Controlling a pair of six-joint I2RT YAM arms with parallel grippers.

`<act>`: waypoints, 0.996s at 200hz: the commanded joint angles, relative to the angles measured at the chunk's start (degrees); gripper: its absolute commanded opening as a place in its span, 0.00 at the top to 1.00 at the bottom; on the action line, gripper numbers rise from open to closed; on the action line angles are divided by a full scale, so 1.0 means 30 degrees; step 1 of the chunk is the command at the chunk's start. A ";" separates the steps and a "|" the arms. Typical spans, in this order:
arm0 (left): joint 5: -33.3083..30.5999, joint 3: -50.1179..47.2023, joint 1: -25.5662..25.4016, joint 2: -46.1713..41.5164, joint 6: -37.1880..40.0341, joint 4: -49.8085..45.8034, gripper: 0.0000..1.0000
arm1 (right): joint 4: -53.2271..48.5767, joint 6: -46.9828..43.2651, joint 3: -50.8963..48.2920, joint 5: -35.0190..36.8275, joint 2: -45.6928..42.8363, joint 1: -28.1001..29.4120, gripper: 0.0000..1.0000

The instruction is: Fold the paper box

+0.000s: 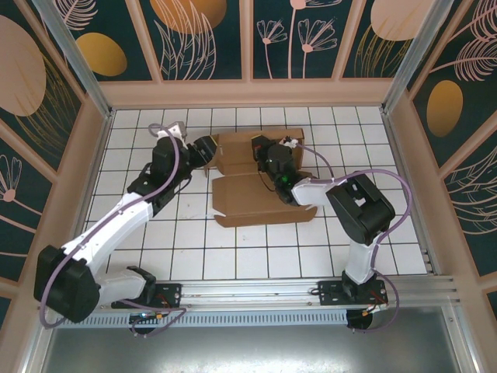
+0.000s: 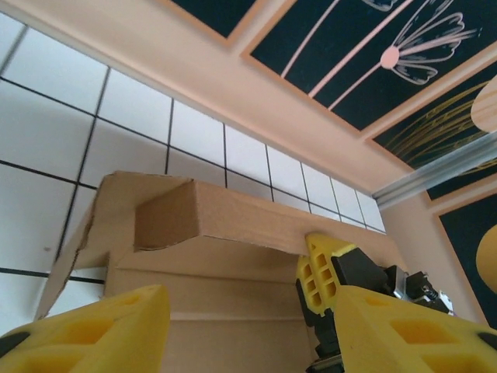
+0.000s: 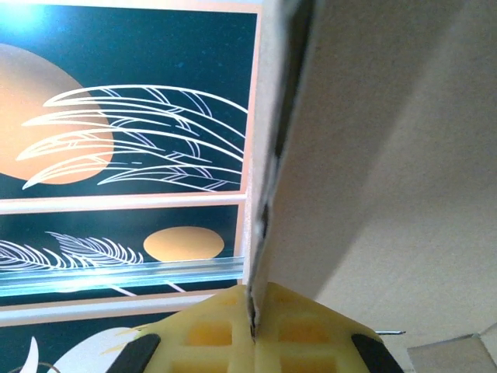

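One brown paper box point(image 1: 256, 200), seen from above, at the far middle of the bench point(image 1: 155, 256), part-folded. From the left wrist: left pincer point(image 2: 241, 342) open, facing the raised left corner, nothing visibly held. From the right wrist: right pincer point(image 3: 252, 330) clamped on a thin panel edge. Likely light, stiff, creased; best pinched at flap edges.

The paper box point(image 1: 256, 200) is plain brown cardboard, matt and slightly fibrous; its cut edge looks rough in the right wrist view. The pads point(image 2: 93, 330) of the left gripper point(image 2: 241, 338) look like yellow plastic, matt, moulded with small square holes. The table point(image 1: 194, 249) has white tiles, smooth, with a weak shine. The rail point(image 1: 256, 289) at its near edge is bare grey metal. The wall panels point(image 1: 202, 39) are smooth and printed.
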 commanded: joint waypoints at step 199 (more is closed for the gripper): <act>0.2037 0.7593 0.0847 0.8645 -0.1136 -0.5120 0.38 | 0.4437 -0.0933 -0.1447 -0.4173 0.1570 -0.1153 1.00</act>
